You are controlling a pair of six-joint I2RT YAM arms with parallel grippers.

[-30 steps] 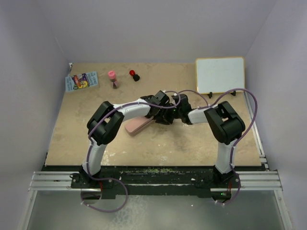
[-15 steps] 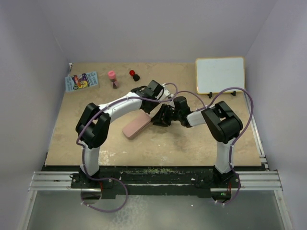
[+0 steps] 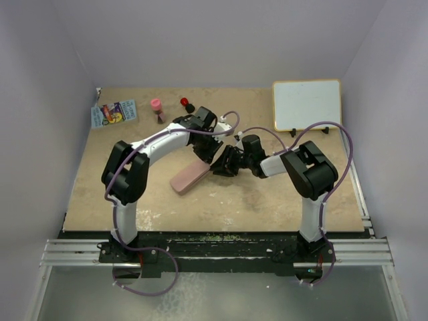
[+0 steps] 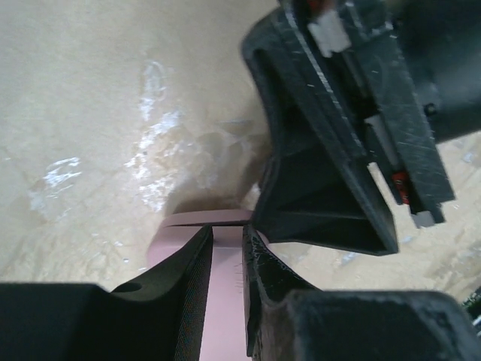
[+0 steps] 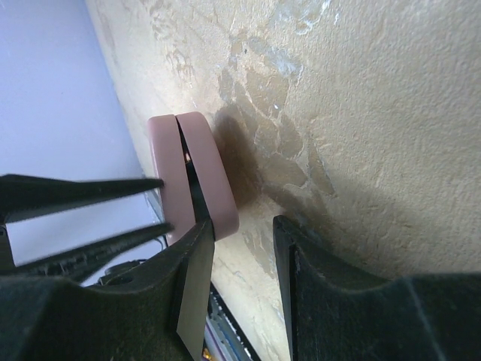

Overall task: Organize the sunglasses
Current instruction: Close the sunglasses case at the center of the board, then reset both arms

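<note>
Sunglasses cannot be made out in any view. The left gripper (image 4: pixel 227 233) has its fingers slightly apart above the pink case (image 5: pixel 210 180), holding nothing. The right gripper (image 5: pixel 244 226) is parted and empty, with 1 finger just beside the case's end. The case lies slightly ajar on the table (image 5: pixel 361 113).

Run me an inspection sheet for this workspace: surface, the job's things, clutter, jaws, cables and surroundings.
Surface: tan mottled table, whitish smears in the wrist views.
Job's things: sunglasses, nothing seen in any view.
Clutter: pink case flat mid-table, seam slightly gaping; whiteboard far right; colourful card, pink-capped item and red-topped item far left.
Jaws: left gripper, jaws narrowly apart above the case; right gripper, jaws open over bare table, the case's end beside one finger.
Cables: purple cables loop along both arms.
Surroundings: pale walls on three sides; metal rail at the near edge.
</note>
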